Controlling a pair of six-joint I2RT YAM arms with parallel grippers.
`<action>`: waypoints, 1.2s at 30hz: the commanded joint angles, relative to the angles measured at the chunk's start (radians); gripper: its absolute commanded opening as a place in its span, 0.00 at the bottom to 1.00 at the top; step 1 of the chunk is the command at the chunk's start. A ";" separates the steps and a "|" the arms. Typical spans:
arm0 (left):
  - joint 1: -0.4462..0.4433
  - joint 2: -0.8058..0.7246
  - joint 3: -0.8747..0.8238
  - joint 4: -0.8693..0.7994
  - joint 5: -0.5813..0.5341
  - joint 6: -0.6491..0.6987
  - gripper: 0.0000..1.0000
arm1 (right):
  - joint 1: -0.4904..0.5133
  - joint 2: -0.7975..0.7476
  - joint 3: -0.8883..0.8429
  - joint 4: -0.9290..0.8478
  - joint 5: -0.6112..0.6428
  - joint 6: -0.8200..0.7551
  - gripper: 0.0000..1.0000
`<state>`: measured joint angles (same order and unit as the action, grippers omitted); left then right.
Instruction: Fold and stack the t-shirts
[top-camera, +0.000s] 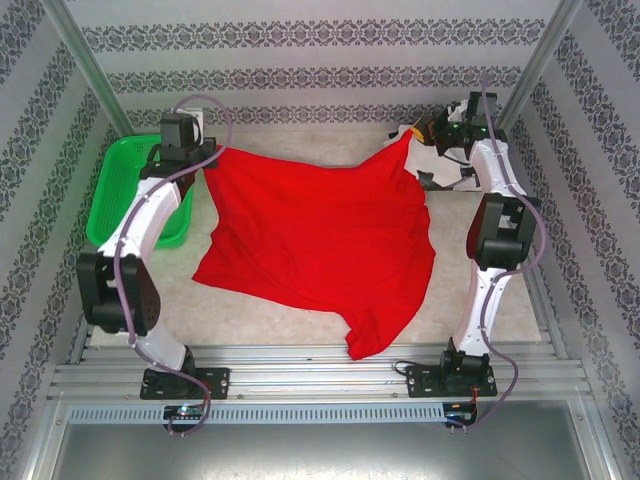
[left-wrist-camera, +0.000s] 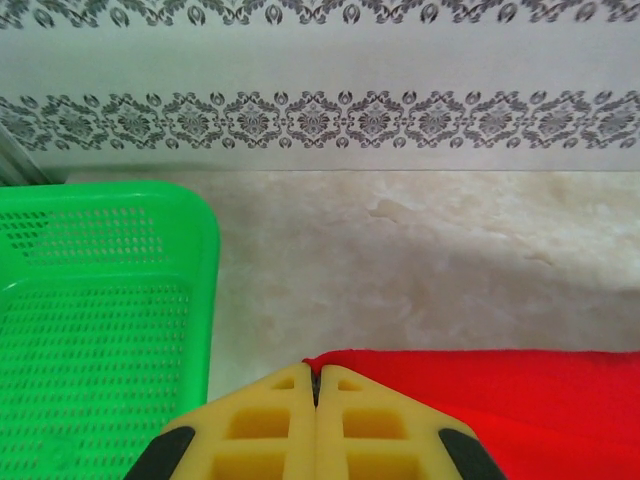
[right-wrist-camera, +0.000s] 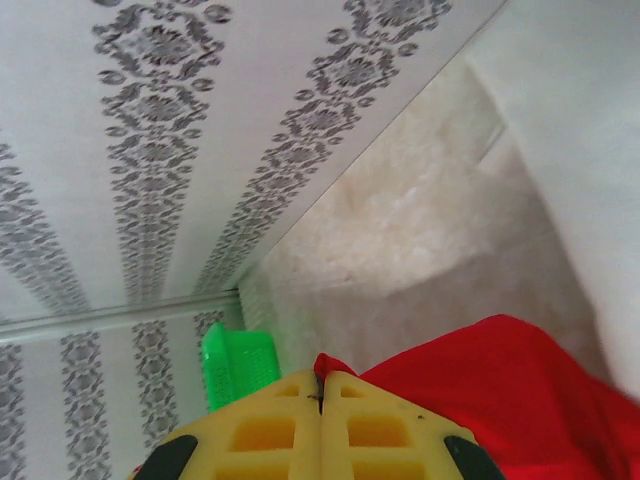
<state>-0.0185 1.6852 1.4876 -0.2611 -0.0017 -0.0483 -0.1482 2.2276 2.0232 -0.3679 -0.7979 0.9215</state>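
Beige, marbled surface under patterned walls, with a green mesh basket at far left. Beside it the left jaws are clamped on a corner of the red t-shirt — smooth cloth, far edge strung left-right, tapering nearward. The right jaws pinch its other corner, near the blotched white t-shirt.
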 joint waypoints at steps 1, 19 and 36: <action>0.026 0.064 0.075 0.062 0.054 -0.009 0.00 | 0.020 0.031 0.084 -0.020 0.100 -0.055 0.00; 0.122 0.401 0.323 0.176 0.246 -0.128 0.00 | 0.111 0.276 0.464 -0.014 0.299 -0.157 0.00; 0.130 0.458 0.325 0.174 0.302 -0.085 0.00 | 0.148 0.134 0.292 0.007 0.375 -0.341 0.00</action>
<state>0.1005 2.1483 1.7920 -0.1379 0.2562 -0.1539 -0.0143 2.4691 2.3711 -0.3820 -0.4477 0.6426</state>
